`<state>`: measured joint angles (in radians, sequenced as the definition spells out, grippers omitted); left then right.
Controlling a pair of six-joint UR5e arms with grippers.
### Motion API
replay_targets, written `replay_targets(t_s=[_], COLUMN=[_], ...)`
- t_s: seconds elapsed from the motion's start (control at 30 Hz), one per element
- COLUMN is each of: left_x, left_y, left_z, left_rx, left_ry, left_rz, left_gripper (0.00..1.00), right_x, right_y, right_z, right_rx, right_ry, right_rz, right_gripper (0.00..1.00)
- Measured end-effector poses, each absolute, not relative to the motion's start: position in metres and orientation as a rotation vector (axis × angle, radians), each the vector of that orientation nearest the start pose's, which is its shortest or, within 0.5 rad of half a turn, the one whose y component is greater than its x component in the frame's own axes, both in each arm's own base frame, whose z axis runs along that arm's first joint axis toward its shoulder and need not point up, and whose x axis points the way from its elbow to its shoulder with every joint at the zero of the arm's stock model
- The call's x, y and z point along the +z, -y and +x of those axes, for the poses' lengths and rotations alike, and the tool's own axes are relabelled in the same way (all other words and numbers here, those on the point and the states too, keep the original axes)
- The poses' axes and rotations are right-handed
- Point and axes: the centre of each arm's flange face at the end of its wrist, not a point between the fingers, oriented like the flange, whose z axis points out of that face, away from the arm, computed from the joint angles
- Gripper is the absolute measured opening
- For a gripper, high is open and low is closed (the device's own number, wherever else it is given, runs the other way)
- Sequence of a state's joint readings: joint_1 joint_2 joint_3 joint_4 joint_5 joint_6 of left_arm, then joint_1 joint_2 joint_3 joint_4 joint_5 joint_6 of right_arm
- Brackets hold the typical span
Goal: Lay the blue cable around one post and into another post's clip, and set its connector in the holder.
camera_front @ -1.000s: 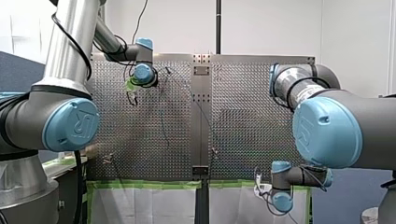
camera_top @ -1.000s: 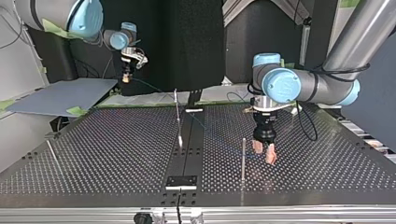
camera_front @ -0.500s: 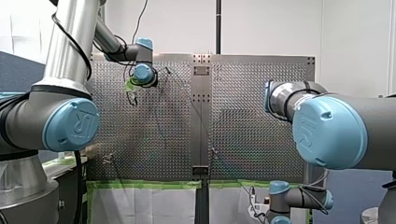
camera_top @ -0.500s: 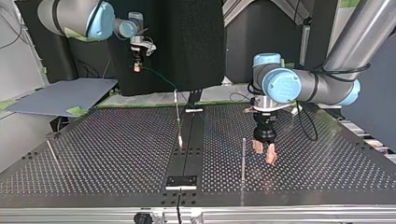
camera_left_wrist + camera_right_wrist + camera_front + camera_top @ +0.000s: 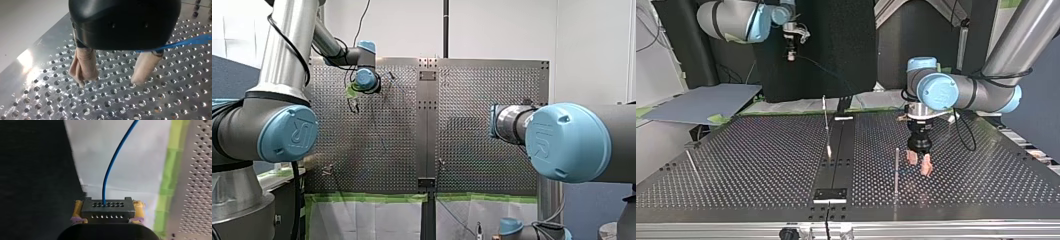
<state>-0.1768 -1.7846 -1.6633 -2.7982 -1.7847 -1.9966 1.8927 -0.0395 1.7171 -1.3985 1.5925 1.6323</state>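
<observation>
Right wrist view: connector (image 5: 107,210) between right jaws (plus blue cable (image 5: 113,160)).

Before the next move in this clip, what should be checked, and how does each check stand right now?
1. Connector held by my right end effector: ok, clamped between its yellow pads.
2. Blue cable leaving the connector unkinked: ok, a smooth curve.
3. My left end effector open: ok, beige pads apart, close above the perforated table.
4. Cable between my left end effector's pads: cannot tell; it runs past one pad's base.
5. Cable around the post beside my left end effector: cannot tell, too faint in the top view.
6. Connector set down: not ok, it hangs in the air beyond the table.
</observation>
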Motion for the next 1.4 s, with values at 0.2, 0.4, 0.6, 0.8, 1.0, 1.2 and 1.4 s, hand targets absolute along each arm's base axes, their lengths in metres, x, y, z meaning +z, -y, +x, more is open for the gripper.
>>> replay_targets(t_s=[0.2, 0.4, 0.6, 0.8, 1.0, 1.2, 1.4], left_x=[0.364, 0.364, 0.364, 0.364, 0.364, 0.363, 0.363], left_y=[0.210, 0.210, 0.209, 0.208, 0.208, 0.208, 0.208], left_z=[0.537, 0.537, 0.537, 0.537, 0.537, 0.537, 0.537], left_rx=[-0.315, -0.314, -0.313, -0.312, -0.313, -0.313, -0.312], left_ry=[-1.500, -1.500, -1.499, -1.500, -1.500, -1.501, -1.501], left_rz=[-0.360, -0.360, -0.360, -0.361, -0.362, -0.363, -0.362], left_gripper=[1.00, 1.00, 1.00, 1.00, 1.00, 1.00, 1.00], right_x=[-0.347, -0.328, -0.303, -0.278, -0.250, -0.223, -0.192], right_y=[0.365, 0.374, 0.389, 0.404, 0.424, 0.445, 0.469], right_z=[0.267, 0.273, 0.282, 0.292, 0.294, 0.292, 0.290], right_rx=[1.248, 1.241, 1.269, 1.278, 1.270, 1.276, 1.304], right_ry=[1.314, 1.342, 1.373, 1.393, 1.429, 1.483, 1.487], right_rz=[1.691, 1.690, 1.654, 1.628, 1.590, 1.542, 1.488], right_gripper=[0.00, 0.00, 0.00, 0.00, 0.00, 0.00, 0.00])
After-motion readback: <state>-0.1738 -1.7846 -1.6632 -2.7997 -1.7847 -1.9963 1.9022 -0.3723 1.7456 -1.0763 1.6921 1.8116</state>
